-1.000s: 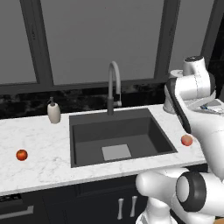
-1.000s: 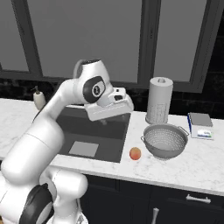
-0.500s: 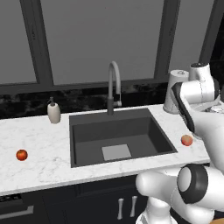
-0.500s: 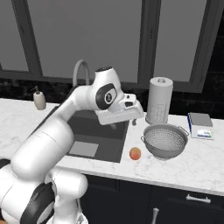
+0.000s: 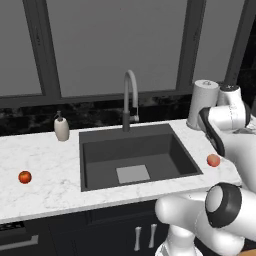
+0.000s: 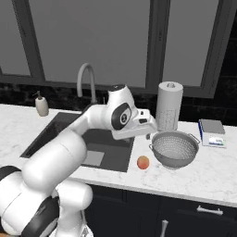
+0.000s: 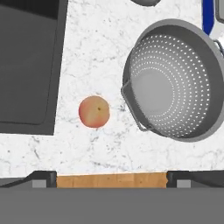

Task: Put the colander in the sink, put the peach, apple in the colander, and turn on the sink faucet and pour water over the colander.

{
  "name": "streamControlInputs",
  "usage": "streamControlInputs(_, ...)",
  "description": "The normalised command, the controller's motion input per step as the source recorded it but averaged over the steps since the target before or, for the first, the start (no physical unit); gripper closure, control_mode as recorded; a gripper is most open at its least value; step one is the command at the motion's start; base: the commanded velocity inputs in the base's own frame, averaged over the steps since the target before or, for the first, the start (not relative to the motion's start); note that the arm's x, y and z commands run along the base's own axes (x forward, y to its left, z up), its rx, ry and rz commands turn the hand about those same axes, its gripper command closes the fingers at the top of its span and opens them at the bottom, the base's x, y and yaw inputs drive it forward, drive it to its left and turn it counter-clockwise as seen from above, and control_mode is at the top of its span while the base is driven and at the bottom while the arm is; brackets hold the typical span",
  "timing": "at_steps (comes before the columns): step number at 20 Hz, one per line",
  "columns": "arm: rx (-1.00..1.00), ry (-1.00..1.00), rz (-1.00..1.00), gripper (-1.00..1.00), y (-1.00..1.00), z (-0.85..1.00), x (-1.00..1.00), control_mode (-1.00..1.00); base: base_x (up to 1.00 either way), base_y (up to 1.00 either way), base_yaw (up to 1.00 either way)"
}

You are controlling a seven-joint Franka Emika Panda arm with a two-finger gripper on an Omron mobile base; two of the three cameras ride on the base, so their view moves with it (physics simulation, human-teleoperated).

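Since the earlier pictures the arm is being swung rightward, away from above the sink (image 6: 69, 134) and toward the counter right of it; the wrist, formerly over the basin's right edge, is now being carried just short of the colander (image 6: 175, 148); nothing on the counter is seen to have shifted.

Risk is being judged as follows: the colander is sitting on the marble between the peach (image 6: 143, 162) and a paper towel roll (image 6: 169, 105), so a descent aimed slightly off could be knocking the peach and setting it rolling toward the basin or the counter's front edge; the rim is thin and curved, so a grasp taken off-centre or across too shallow a part of the wall could be letting the bowl tip or slip during the lift; a wide sweep could also be brushing the roll behind it.

The arm is being held bent at the elbow, forearm reaching right across the sink's near corner, hand pointing downward at the counter; the gripper (image 6: 149, 134) is being kept spread to its full width with nothing between the jaws. In the hand view the colander (image 7: 175, 78) is lying ahead and to one side, the peach (image 7: 94, 111) just beside its small handle; the apple (image 5: 25, 177) is resting well apart, far left of the sink; the sink faucet (image 5: 130, 97) is standing with no water running.
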Motion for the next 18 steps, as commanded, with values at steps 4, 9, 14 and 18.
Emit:
streamControlInputs(4, 0.01, 0.09, 0.0, -1.0, -0.14, -0.21, 0.53, -1.0, 0.0, 0.0, 0.0)
streamControlInputs(9, 0.0, 0.14, 0.0, -1.0, -0.14, -0.2, 0.49, -1.0, 0.0, 0.0, 0.0)
streamControlInputs(14, 0.0, 0.11, 0.0, -1.0, -0.17, -0.11, 0.53, -1.0, 0.0, 0.0, 0.0)
streamControlInputs(18, 0.0, 0.15, 0.0, -1.0, -0.2, -0.18, 0.3, -1.0, 0.0, 0.0, 0.0)
